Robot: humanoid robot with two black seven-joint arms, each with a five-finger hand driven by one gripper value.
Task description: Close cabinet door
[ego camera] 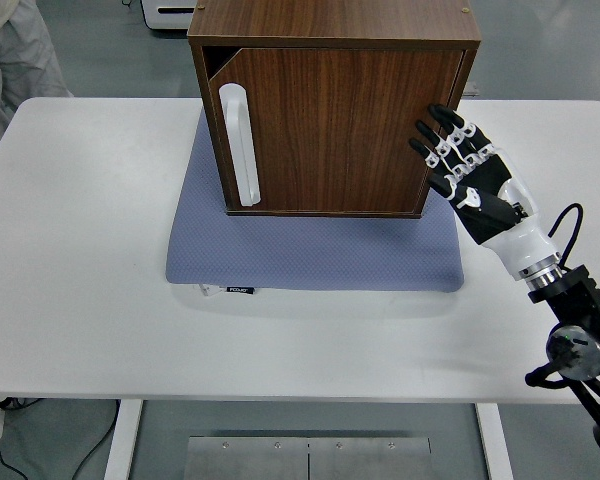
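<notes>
A dark wooden cabinet [330, 30] stands on a blue-grey mat [310, 250] at the back middle of the white table [80, 250]. Its door [330, 130] carries a white vertical handle [238, 145] on the left; a small gap shows at the door's top left corner. My right hand [460, 160] hovers at the cabinet's right front edge, fingers spread, holding nothing, with its fingertips just off the door's right side. The left arm is out of view.
A person in light clothing [15, 50] stands at the top left, behind the table. A white device [170, 12] shows at the top edge behind the cabinet. A metal plate [305, 458] lies below the table's near edge.
</notes>
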